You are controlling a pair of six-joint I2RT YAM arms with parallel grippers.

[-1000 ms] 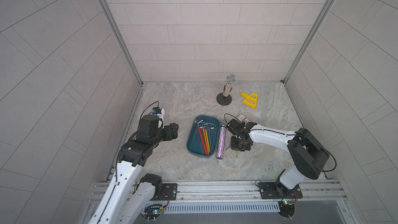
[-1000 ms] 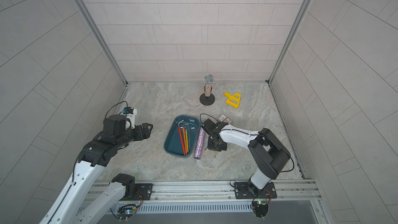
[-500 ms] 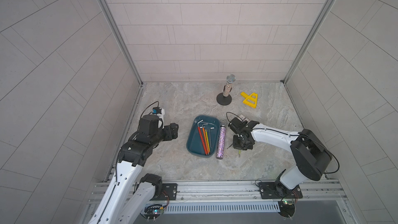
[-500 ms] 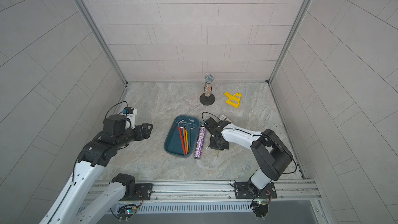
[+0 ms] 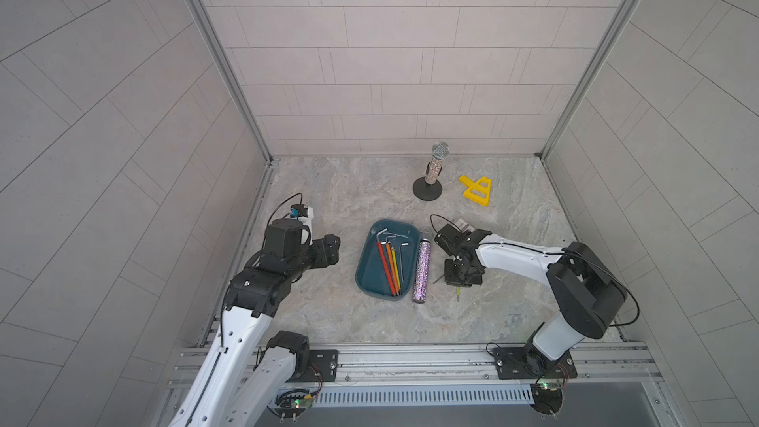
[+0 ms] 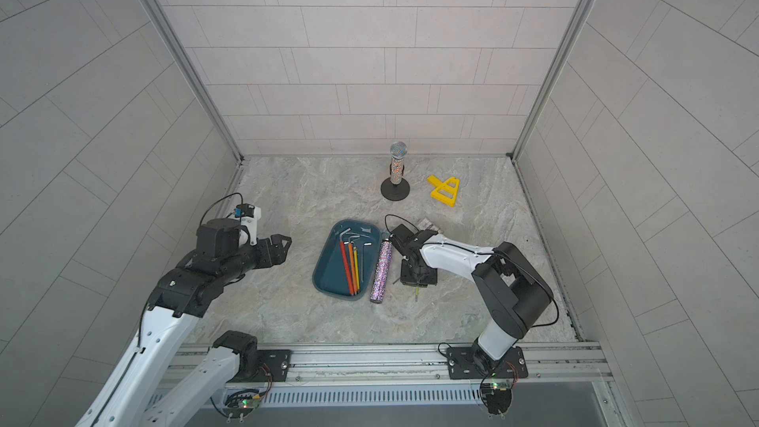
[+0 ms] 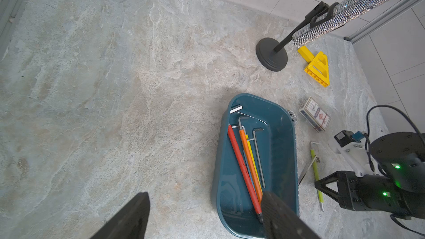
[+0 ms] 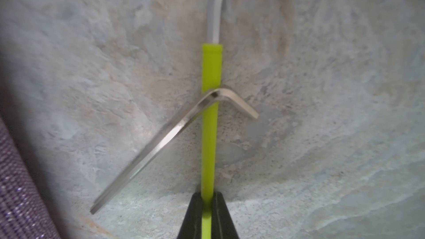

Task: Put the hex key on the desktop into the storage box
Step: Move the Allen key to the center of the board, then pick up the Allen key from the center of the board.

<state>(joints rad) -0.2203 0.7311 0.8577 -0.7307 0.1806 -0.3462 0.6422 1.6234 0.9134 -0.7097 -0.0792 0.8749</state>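
The storage box [image 5: 369, 281] [image 6: 328, 277] [image 7: 220, 157] is a dark teal tub mid-table. It holds several hex keys with red, orange and yellow sleeves. To its right a hex key with a green sleeve [image 8: 210, 134] [image 7: 315, 168] [image 5: 458, 293] lies on the desktop. My right gripper [image 8: 208, 203] [image 5: 460, 277] [image 6: 417, 277] is down at the table and shut on that green shaft. A bare silver hex key [image 8: 161, 139] [image 7: 304, 171] lies across the green one. My left gripper [image 7: 204, 195] [image 5: 334, 248] [image 6: 285, 246] hovers open and empty left of the box.
A glittery microphone [image 5: 423, 269] [image 6: 380, 269] lies between the box and my right gripper. A second microphone on a round stand [image 5: 433, 170], a yellow plastic piece [image 5: 476, 191] and a small patterned card box [image 7: 315, 117] sit farther back.
The right arm has shifted only slightly over the green hex key, with its grip unchanged. The left arm has not moved.
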